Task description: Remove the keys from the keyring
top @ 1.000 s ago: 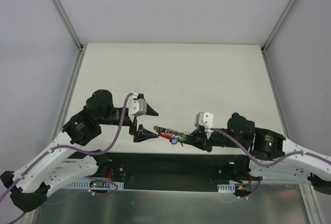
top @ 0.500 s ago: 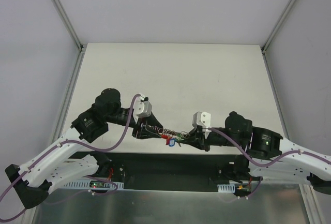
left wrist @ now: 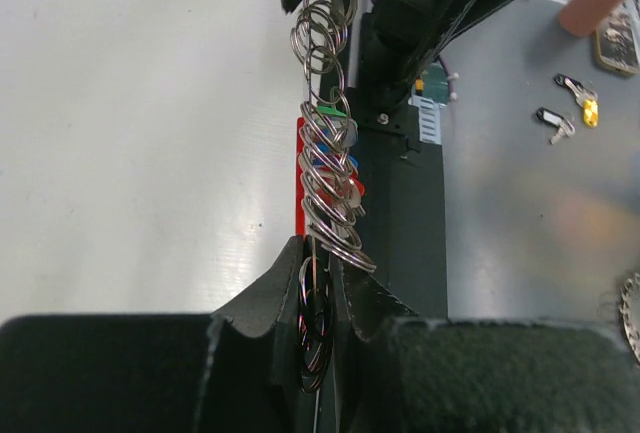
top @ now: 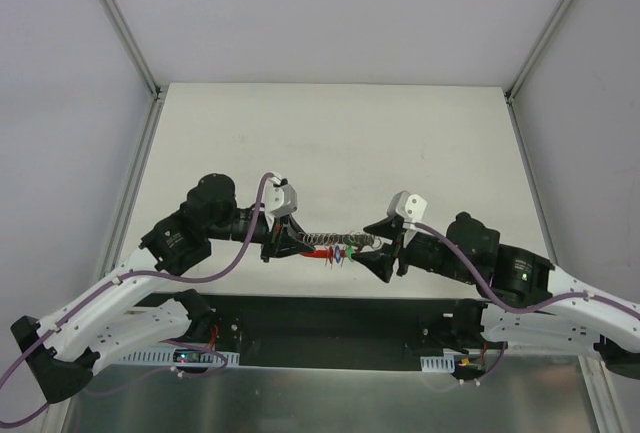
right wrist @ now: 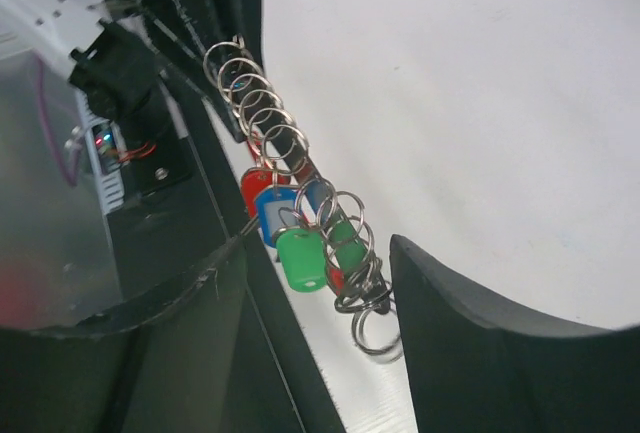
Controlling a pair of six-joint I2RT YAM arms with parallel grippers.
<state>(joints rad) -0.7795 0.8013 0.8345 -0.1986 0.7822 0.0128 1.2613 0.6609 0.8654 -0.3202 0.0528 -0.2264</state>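
Note:
The keyring point(top: 325, 241) is a string of linked silvery wire rings with a red band point(left wrist: 300, 188) beside it, stretched level between the two grippers. Small keys with green point(right wrist: 300, 258), blue point(right wrist: 272, 213) and red point(right wrist: 250, 188) heads hang from its rings. My left gripper point(left wrist: 318, 253) is shut on the end ring, as the left wrist view shows; from above, the left gripper point(top: 283, 243) sits at the string's left end. My right gripper point(right wrist: 315, 248) stands open around the other end, its fingers point(right wrist: 470, 323) apart from the rings; from above, the right gripper point(top: 372, 248) is at the string's right end.
The white table point(top: 330, 153) lies beyond the grippers, with grey side walls. A black strip point(top: 330, 318) runs along the near edge below the rings. Two loose small keys point(left wrist: 565, 118) lie on the grey surface beside it.
My left gripper moved in and shut on the keyring's left end. My right gripper opened and let go of the other end. The string now hangs straighter.

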